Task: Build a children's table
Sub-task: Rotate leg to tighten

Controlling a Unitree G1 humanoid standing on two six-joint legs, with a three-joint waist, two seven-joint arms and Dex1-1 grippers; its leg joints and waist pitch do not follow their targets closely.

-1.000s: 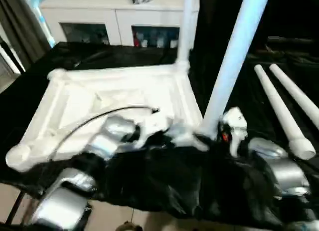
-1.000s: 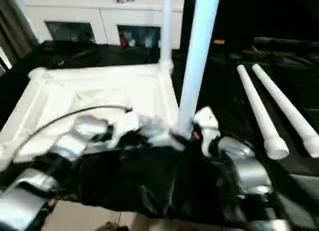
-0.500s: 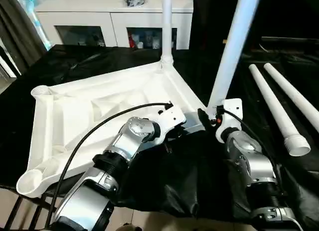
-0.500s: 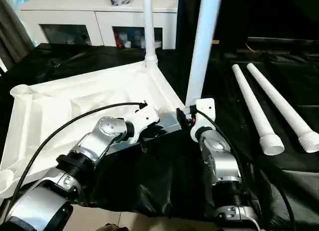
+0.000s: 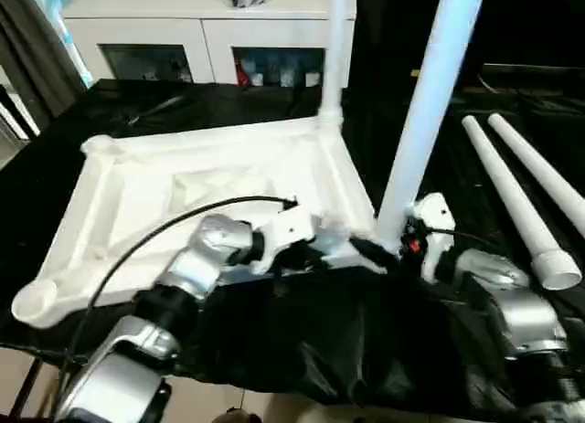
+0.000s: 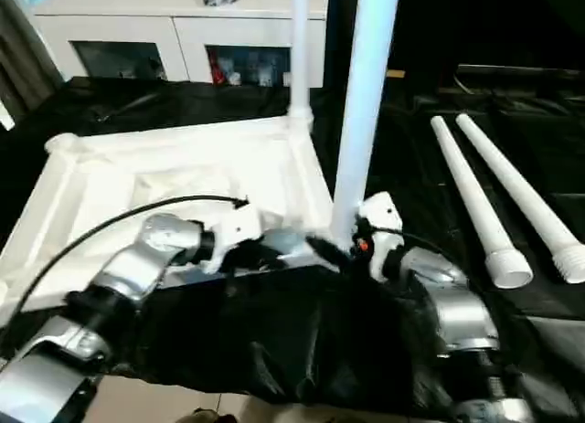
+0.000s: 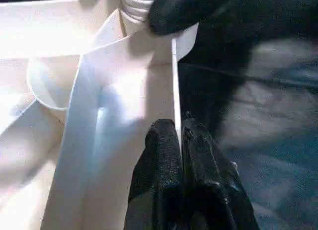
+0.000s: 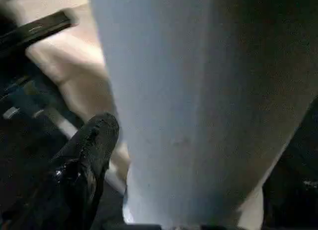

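White tabletop (image 5: 210, 181), white legs (image 5: 428, 94); black table cover (image 5: 329, 350); white cabinet (image 5: 201, 30).

White tabletop (image 5: 210, 181) lies underside-up with two legs (image 5: 430, 94) upright in sockets, two more (image 5: 512, 199) lying beside

Tabletop (image 5: 210, 181): no readable text or label.
Upright legs (image 5: 430, 94): no markings legible.
Loose legs (image 5: 512, 199), right of frame: no print legible.
Cabinet (image 5: 196, 26), upper left: no lettering legible.
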